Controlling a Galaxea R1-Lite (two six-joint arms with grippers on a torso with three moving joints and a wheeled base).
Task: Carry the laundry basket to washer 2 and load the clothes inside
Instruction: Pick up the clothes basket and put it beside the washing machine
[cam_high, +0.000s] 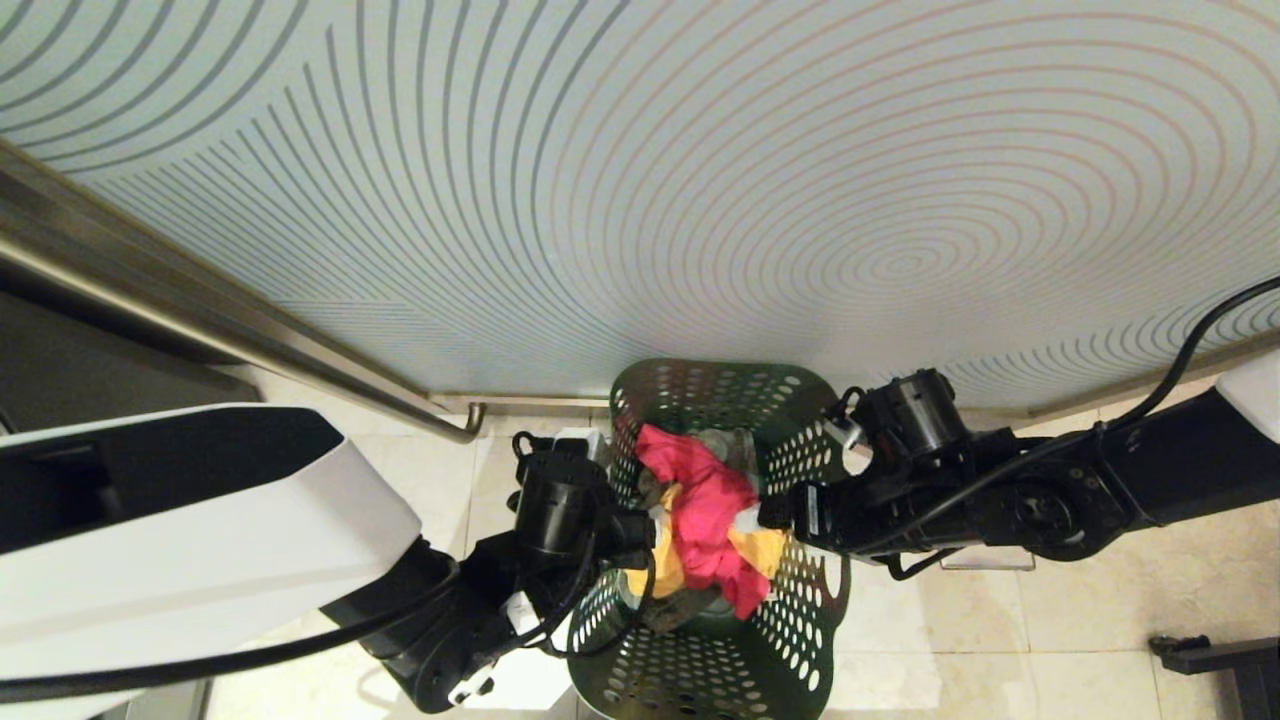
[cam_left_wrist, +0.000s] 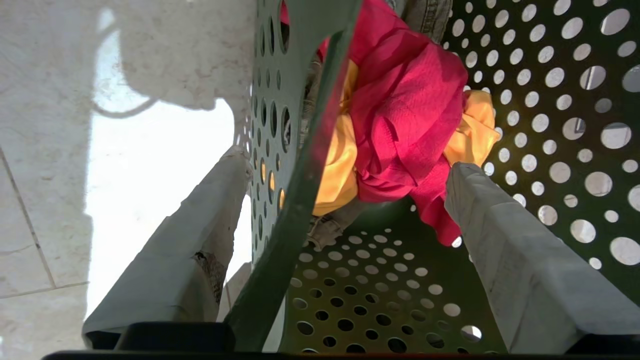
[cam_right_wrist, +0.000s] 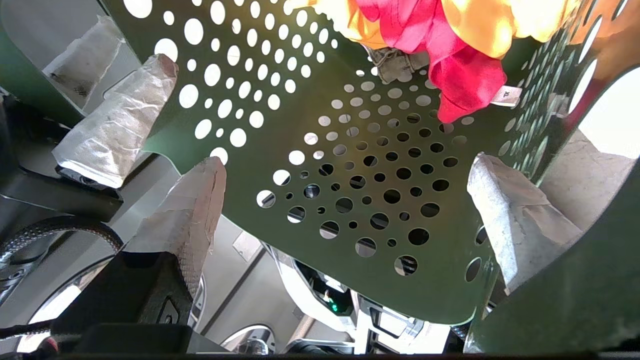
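Nearest, the left gripper (cam_left_wrist: 345, 210) stands wide open astride the laundry basket (cam_high: 790, 640) wall, gripping nothing; opposite, the right gripper (cam_right_wrist: 345, 200) gapes likewise over the other side. Inside lie pink and yellow clothes (cam_high: 705, 520), patterned wall (cam_high: 700, 180) beyond

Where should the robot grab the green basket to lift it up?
By the rim on two opposite sides, probably. On the laundry basket, the left gripper straddles one wall from above, a finger each side; the right gripper straddles the other.
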